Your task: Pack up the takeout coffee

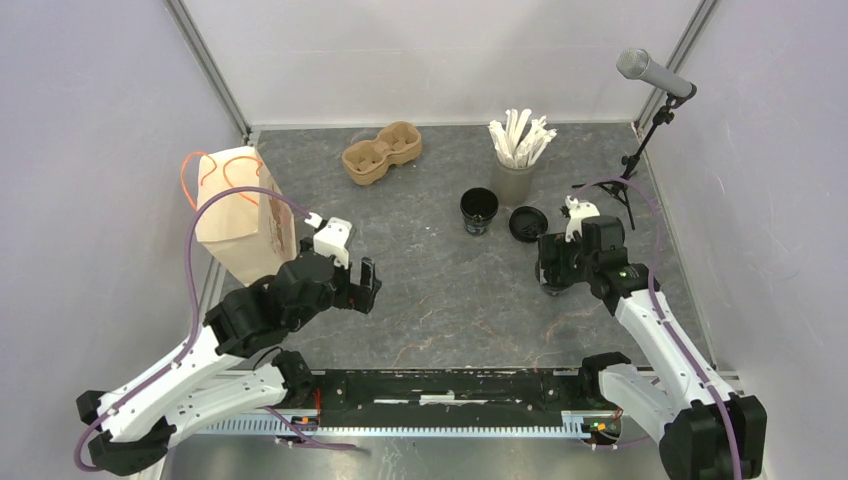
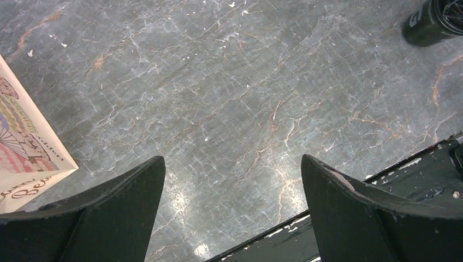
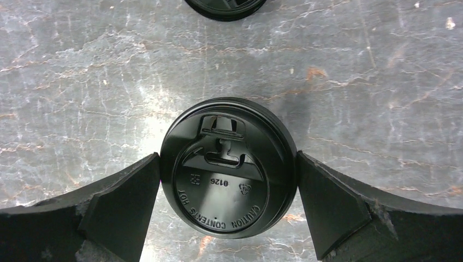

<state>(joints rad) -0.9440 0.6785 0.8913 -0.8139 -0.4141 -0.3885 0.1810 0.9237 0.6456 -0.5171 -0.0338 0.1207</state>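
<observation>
Coffee cup (image 3: 228, 180) sits between the right tool's (image 3: 228, 157) fingers, not yet pinched at its lid (image 3: 218, 202); squeezing there could pop it off. Left tool's (image 2: 232, 183) fingers stand apart.

A robotics lab test cell: plain white panel walls (image 1: 440, 50) on aluminium posts (image 1: 210, 65) box in a grey marble-look worktop (image 1: 440, 290). A mounting rail (image 1: 450, 400) runs along its near edge, and a microphone (image 1: 655, 73) on a stand (image 1: 640, 150) occupies the far right corner.
</observation>
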